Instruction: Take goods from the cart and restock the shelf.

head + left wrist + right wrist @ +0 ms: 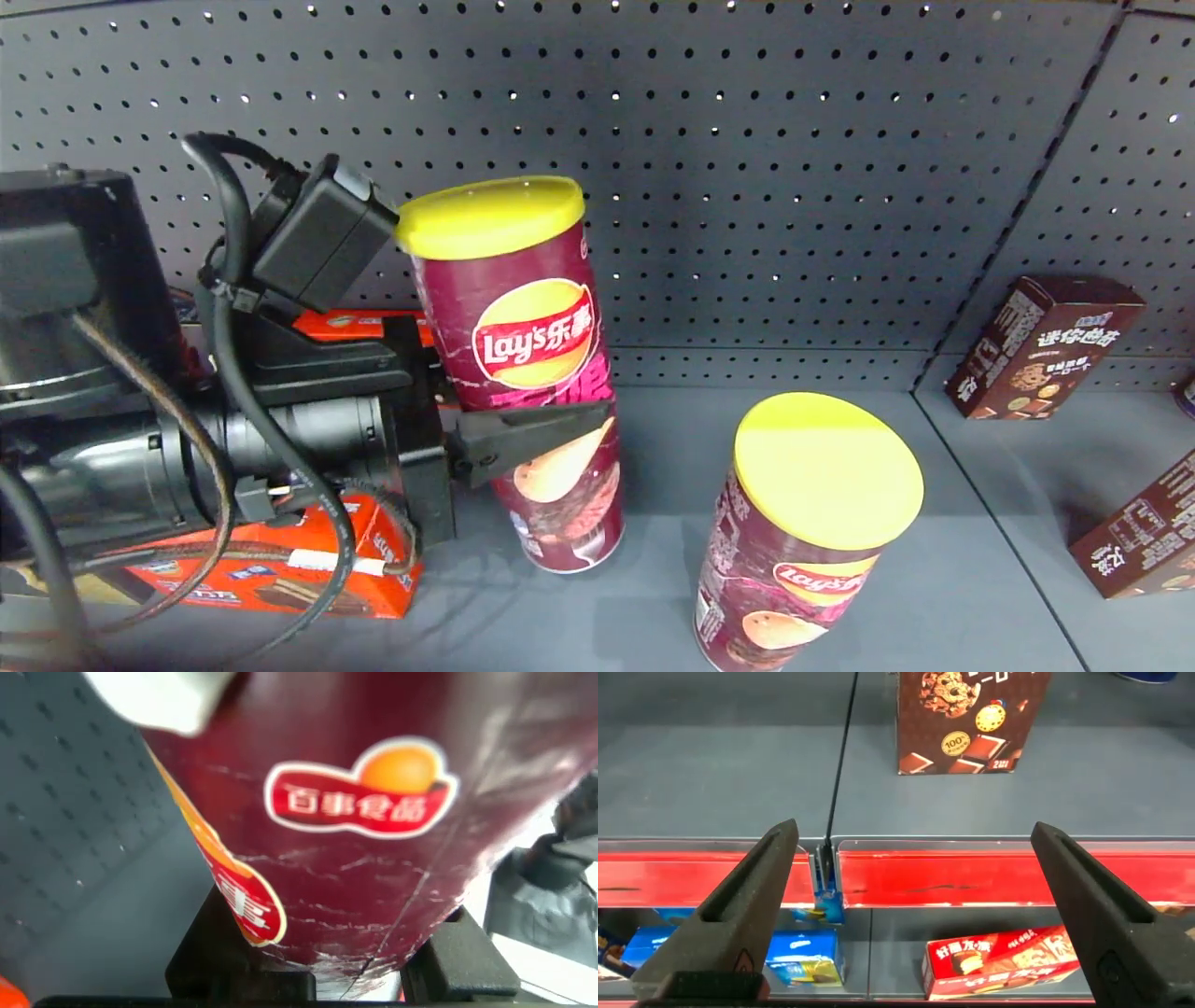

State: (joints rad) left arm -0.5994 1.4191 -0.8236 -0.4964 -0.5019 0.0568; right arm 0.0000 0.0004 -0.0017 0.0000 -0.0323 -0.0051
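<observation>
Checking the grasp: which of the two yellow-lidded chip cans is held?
The left can, clamped by the left gripper beside the orange box; the right can stands free on the shelf.

A maroon chip can (pixel 523 373) with a yellow lid sat at the frame's centre, tilted with its lid toward the left, clamped at mid-height by the left end effector (pixel 560 434). A second matching can (pixel 803 532) stood free on the grey shelf (pixel 934 597), lower right of centre.
</observation>
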